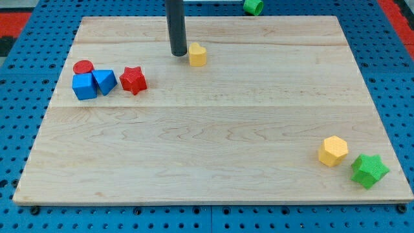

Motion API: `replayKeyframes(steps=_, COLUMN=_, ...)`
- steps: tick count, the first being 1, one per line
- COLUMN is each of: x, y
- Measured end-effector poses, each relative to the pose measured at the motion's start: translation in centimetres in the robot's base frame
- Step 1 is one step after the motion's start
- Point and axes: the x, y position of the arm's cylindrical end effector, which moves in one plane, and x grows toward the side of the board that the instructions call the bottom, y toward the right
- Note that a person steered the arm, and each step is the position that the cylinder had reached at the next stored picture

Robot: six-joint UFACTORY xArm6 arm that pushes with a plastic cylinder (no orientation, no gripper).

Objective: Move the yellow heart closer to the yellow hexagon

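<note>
The yellow heart (pixel 197 54) lies near the top middle of the wooden board. My tip (pixel 178 54) stands just to its left, touching or nearly touching it. The yellow hexagon (pixel 333 151) lies far off at the board's bottom right, beside a green star (pixel 369 170).
At the view's left sit a red cylinder (pixel 83 66), a blue cube (pixel 84 86), a blue triangular block (pixel 104 81) and a red star (pixel 133 79). A green block (pixel 253 6) lies off the board at the view's top. The board (pixel 207 136) rests on blue pegboard.
</note>
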Motion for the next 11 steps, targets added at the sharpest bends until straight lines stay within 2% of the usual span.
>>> replayKeyframes(steps=1, x=4.1, y=7.5)
replayKeyframes(steps=2, x=6.6, y=10.2)
replayKeyframes(steps=3, x=6.6, y=5.8)
replayKeyframes(steps=5, x=3.4, y=10.1)
replayKeyframes(steps=6, x=4.7, y=13.3)
replayKeyframes(steps=7, x=9.5, y=20.2)
replayKeyframes(steps=9, x=9.3, y=21.4)
replayKeyframes(steps=10, x=10.3, y=24.7)
replayKeyframes(steps=11, x=12.6, y=25.7)
